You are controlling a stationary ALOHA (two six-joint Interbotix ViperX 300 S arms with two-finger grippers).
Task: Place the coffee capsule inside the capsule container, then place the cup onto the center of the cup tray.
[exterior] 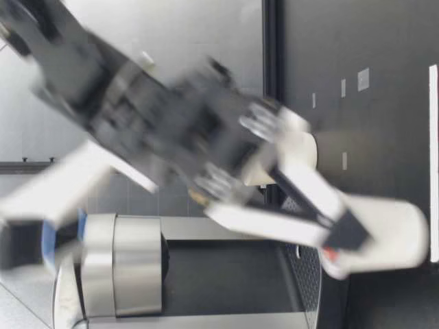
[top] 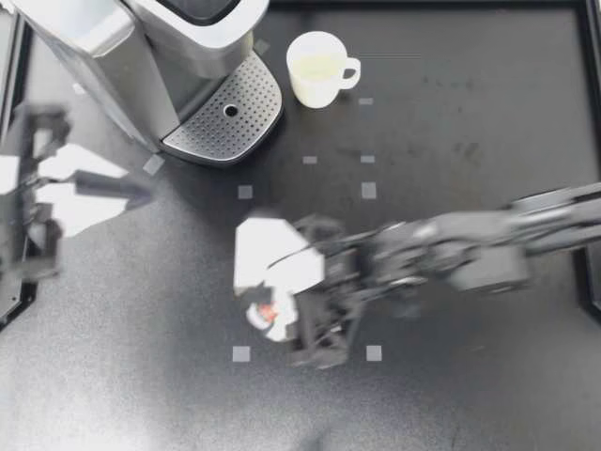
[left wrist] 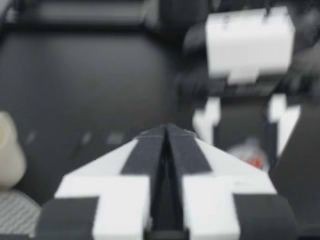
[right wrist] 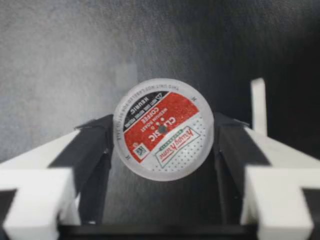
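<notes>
Pinching the coffee capsule [top: 267, 314] from both sides, the right gripper [top: 261, 303] has its fingers clamped on the capsule's rim, foil lid facing the wrist cam. It's over the middle of the table [top: 451, 113], arm reaching in from the right. Left gripper [top: 127, 191] sits near the table's left edge w/ fingers pressed together. Cup [top: 317, 68] stands upright on the table just beside the coffee machine's [top: 141, 47] cup tray [top: 225, 117], not on it, and well apart from the capsule.
</notes>
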